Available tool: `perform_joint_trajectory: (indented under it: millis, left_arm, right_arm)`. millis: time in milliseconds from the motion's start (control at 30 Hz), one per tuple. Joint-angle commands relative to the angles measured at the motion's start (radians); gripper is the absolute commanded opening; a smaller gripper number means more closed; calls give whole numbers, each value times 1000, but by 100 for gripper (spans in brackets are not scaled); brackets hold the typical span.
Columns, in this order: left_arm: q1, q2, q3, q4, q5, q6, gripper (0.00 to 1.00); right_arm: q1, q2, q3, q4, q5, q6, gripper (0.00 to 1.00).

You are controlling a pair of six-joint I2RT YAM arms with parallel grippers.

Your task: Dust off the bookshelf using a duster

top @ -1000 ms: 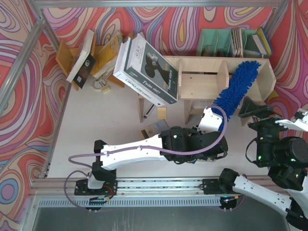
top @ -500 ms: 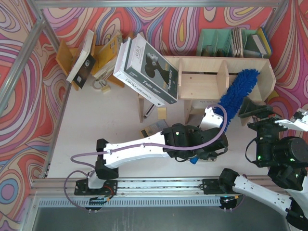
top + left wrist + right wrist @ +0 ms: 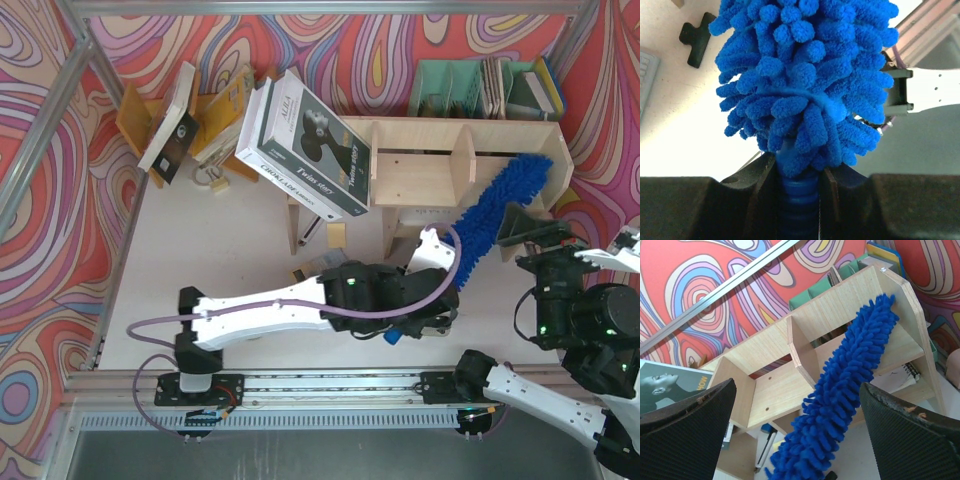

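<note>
The duster (image 3: 497, 205), bright blue and shaggy, slants from my left gripper (image 3: 447, 275) up to the right end of the bookshelf (image 3: 420, 170). Its tip lies across the right compartment, close to the end panel. In the left wrist view my left gripper (image 3: 799, 182) is shut on the ribbed blue handle, with the duster (image 3: 805, 75) fluffing out just above the jaws. My right gripper (image 3: 522, 230) hovers just right of the duster, open and holding nothing. Seen from the right wrist, the duster (image 3: 850, 375) crosses the bookshelf (image 3: 775, 385) between the wide-apart jaws of my right gripper (image 3: 797, 435).
A large boxed book (image 3: 305, 145) leans on the shelf's left end. A green file organizer (image 3: 450, 90) with books stands behind the shelf. An orange-brown book stand (image 3: 190, 110) sits at the back left. A pen (image 3: 312, 228) lies under the shelf, and a black clip (image 3: 697, 37) on the table.
The duster's tip has swept right and toward me across the shelf's right compartment. The left arm has drawn back and left. The right arm has stayed put.
</note>
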Motion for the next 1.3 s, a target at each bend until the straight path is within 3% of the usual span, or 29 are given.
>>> perform_joint_trajectory:
  millis: [0,433,667,967,1267]
  left_arm:
    - [-24,-194,-94,222,-45,88,0]
    - [-12,-301,-68,76,-332,126,0]
    - [-12,-448,-150,46,-460,122,0]
    - [-12,-569,-233,85,-423,161,0]
    - [-12,-692,-322,86,-461,191,0]
  right_arm:
    - [1,6,68,-69,-21,72,99]
    - [0,26,113,-113,-59,96,99]
    - [1,59,25,-58,-28,37,99]
    - [1,209,-21,-85,8,44,99]
    - [0,236,-27,-144,1,110,99]
